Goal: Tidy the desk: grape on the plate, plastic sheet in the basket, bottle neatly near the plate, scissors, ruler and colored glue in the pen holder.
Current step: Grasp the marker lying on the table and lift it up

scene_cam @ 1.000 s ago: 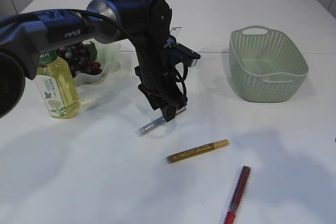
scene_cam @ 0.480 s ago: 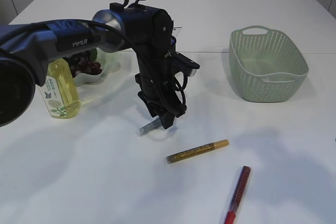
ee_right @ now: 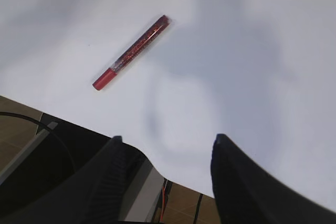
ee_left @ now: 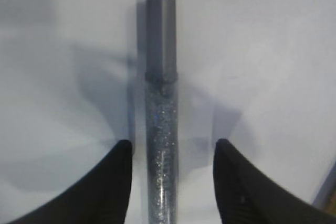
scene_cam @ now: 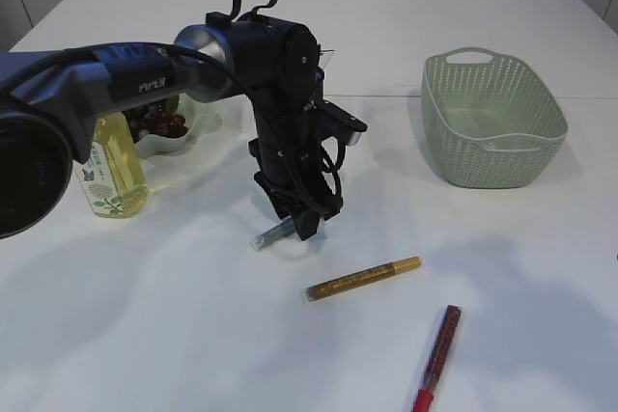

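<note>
**Silver glitter glue lined up between left fingers, not yet gripped**

Silver glue stick [ee_left: 160,129] lies flat on the white worktop [scene_cam: 174,335], centre-left, directly under the left gripper [scene_cam: 301,223]. Wrist view: its long axis runs straight away from the camera, grey cap at the far end, tube passing between the two fingers [ee_left: 113,182]. Fingers stand apart, one each side, gaps visible both sides, slightly closer to the left one. No contact that I can see. So closure is across the short axis; looks ready for a straight drop and close.

Right gripper [ee_right: 168,171] hangs near the near-right worktop edge, fingers apart, empty. Red glue stick [ee_right: 132,52] is its closest target; gold one [scene_cam: 363,279] lies between the two arms.

Basket [scene_cam: 492,123] far right, bottle [scene_cam: 108,166] and grape plate [scene_cam: 183,132] far left. Pen holder not in view.
</note>
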`<state>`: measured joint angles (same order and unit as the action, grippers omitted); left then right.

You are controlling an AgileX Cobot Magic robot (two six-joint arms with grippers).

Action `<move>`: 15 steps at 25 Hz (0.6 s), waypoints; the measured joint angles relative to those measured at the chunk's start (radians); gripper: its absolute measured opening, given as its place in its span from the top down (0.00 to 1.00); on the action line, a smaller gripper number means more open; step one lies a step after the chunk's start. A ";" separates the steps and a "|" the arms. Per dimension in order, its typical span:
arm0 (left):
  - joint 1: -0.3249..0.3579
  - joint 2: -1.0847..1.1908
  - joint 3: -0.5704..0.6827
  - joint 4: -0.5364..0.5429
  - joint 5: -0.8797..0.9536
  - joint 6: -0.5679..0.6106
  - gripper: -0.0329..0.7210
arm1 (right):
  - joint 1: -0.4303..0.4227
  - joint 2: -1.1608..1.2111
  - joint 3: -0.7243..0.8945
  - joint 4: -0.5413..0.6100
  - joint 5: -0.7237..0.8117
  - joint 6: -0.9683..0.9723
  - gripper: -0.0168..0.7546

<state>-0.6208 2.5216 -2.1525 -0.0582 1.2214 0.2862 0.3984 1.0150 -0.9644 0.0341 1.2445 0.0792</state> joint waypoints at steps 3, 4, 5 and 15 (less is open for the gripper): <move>0.000 0.000 0.000 0.000 0.000 0.000 0.50 | 0.000 0.000 0.000 0.000 0.000 0.000 0.44; 0.000 0.000 0.000 0.000 0.000 0.000 0.51 | 0.000 0.000 0.000 0.000 0.000 0.000 0.44; 0.000 0.000 0.000 0.000 0.000 0.000 0.51 | 0.000 0.000 0.000 0.000 0.000 0.000 0.44; 0.000 0.000 0.000 0.001 0.000 0.001 0.54 | 0.000 0.000 0.000 0.000 0.000 0.000 0.44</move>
<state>-0.6208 2.5216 -2.1525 -0.0575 1.2214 0.2869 0.3984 1.0150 -0.9644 0.0341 1.2445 0.0792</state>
